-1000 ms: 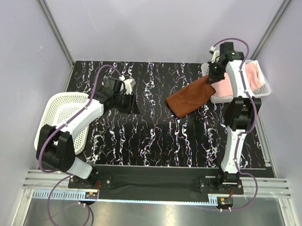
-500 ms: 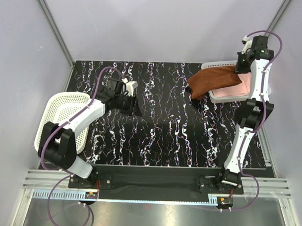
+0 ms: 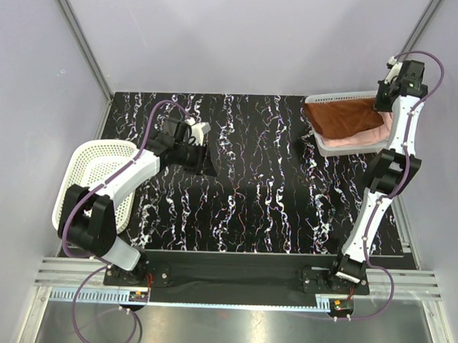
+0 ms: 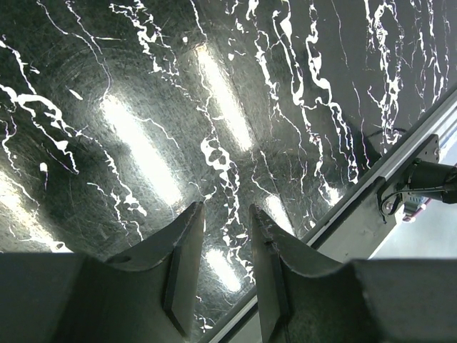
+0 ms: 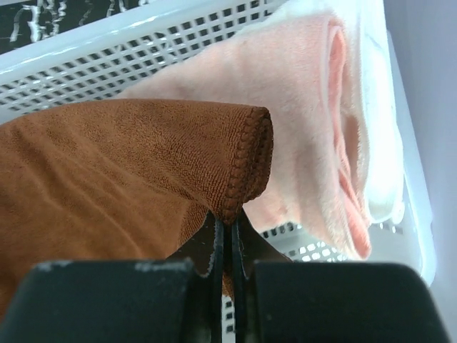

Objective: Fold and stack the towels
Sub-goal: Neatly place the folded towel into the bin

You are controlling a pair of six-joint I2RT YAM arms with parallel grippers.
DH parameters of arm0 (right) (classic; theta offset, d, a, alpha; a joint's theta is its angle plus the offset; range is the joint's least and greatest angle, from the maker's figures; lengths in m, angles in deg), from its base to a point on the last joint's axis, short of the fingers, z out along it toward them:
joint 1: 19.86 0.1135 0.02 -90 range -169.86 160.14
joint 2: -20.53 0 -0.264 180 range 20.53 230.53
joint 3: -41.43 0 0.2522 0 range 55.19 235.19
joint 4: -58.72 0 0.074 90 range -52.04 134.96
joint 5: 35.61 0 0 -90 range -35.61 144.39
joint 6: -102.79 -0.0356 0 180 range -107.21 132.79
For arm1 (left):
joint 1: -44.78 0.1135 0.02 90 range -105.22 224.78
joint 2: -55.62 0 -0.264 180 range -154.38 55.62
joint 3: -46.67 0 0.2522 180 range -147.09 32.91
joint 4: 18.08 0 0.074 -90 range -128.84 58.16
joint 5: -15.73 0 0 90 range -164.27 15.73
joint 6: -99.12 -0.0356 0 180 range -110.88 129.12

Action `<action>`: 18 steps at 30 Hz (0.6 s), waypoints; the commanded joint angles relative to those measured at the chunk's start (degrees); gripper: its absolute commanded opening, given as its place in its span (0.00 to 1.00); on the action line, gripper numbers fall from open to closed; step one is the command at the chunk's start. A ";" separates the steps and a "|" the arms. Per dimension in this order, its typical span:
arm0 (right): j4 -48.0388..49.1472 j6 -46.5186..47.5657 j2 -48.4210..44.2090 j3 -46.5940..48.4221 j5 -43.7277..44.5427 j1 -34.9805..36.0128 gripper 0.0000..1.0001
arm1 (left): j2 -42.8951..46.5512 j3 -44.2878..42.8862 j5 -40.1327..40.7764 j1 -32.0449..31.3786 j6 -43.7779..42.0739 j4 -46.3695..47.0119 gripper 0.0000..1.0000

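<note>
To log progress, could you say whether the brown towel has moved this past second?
Yes: the towel moved from the table's middle to its far right, onto the basket, held by the right gripper.

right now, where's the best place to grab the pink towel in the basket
Probably pinch the pink towel at its exposed folded edge, from above: the brown towel drapes over its other part and the basket walls block the sides.
</note>
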 commanded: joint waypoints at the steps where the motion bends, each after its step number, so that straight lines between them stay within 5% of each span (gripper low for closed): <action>1: 5.46 1.85 1.28 2.79 1.49 -1.03 0.00 | 0.17 -2.52 -2.37 0.01 -0.68 1.04 0.37; 9: 12.33 1.76 5.58 4.81 0.96 -2.61 0.00 | -0.97 -3.31 -4.04 0.10 -0.06 1.40 0.37; 13: 14.69 2.02 6.12 3.59 -0.18 -2.79 0.10 | -1.41 -3.23 -4.40 0.10 0.11 1.83 0.37; 15: 16.19 2.11 6.12 2.80 0.78 -2.88 0.22 | -1.85 -3.31 -4.66 0.09 0.03 1.75 0.37; 17: 16.54 2.29 5.94 3.06 2.53 -2.79 0.48 | -1.76 -3.31 -4.57 0.10 -0.15 1.40 0.37; 18: 16.63 1.68 5.51 2.80 3.24 -2.79 0.68 | -1.68 -3.40 -4.40 0.01 -0.15 1.40 0.37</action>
